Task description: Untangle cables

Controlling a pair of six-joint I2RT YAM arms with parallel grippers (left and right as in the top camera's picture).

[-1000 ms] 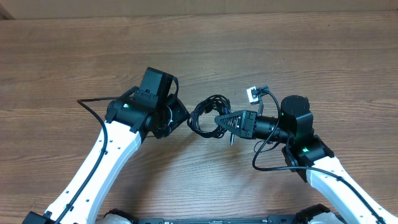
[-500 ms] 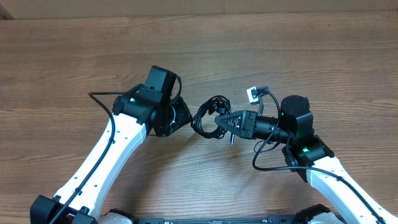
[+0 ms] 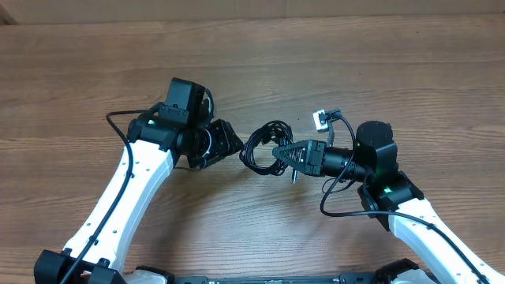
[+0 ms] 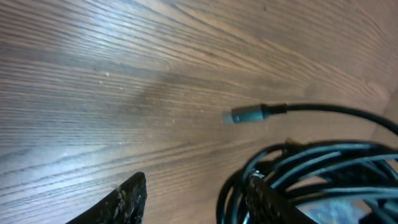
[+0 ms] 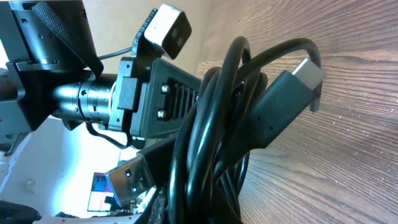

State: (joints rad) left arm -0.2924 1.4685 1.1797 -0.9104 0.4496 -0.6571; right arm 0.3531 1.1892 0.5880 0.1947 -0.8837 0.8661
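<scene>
The cables (image 3: 264,144) are a small coil of thin black cords at the table's middle. My right gripper (image 3: 279,151) is shut on the coil's right side. In the right wrist view the coil (image 5: 217,124) fills the jaws (image 5: 205,211), with a silvery USB plug (image 5: 130,177) and a black plug (image 5: 298,78) sticking out. My left gripper (image 3: 236,143) is open just left of the coil. In the left wrist view its fingers (image 4: 199,190) are spread, the right one against the coil (image 4: 311,168). A loose plug end (image 4: 241,115) hangs in the air beyond.
A small white camera (image 3: 321,120) on the right arm's own bracket sits behind the right gripper. A thicker black wire (image 3: 118,118) loops off the left arm. The wooden table (image 3: 252,63) runs back to a pale wall edge.
The left arm first edged right toward the coil, then its wrist turned and shifted back left, keeping the fingertips next to the coil. The right arm and the coil stayed still.
</scene>
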